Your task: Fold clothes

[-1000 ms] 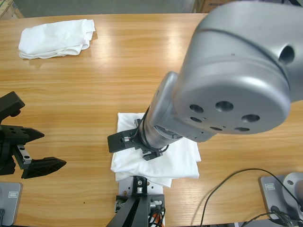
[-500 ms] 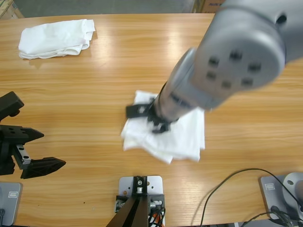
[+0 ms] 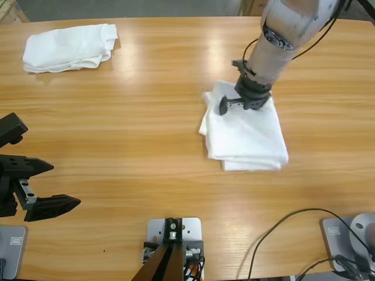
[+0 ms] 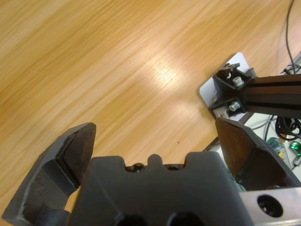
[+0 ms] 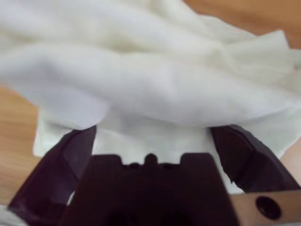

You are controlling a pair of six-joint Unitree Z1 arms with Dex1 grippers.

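Note:
A folded white T-shirt (image 3: 249, 134) lies right of the table's middle. My right gripper (image 3: 241, 100) comes down from the top right and is open at its bunched upper-left corner. In the right wrist view the T-shirt (image 5: 155, 80) fills the picture and both jaw tips show against it. A folded white bundle of clothes (image 3: 69, 47) rests at the far left corner of the table. My left gripper (image 3: 42, 186) hangs open at the left edge over bare wood, holding nothing. Its open jaws frame mostly wood in the left wrist view (image 4: 155, 141).
The wooden table (image 3: 135, 117) runs wide between the bundle and the folded T-shirt. A black cable (image 3: 293, 225) loops over the front right corner.
The right arm has dragged the folded T-shirt from the front middle of the table up and to the right. The left gripper has stayed still.

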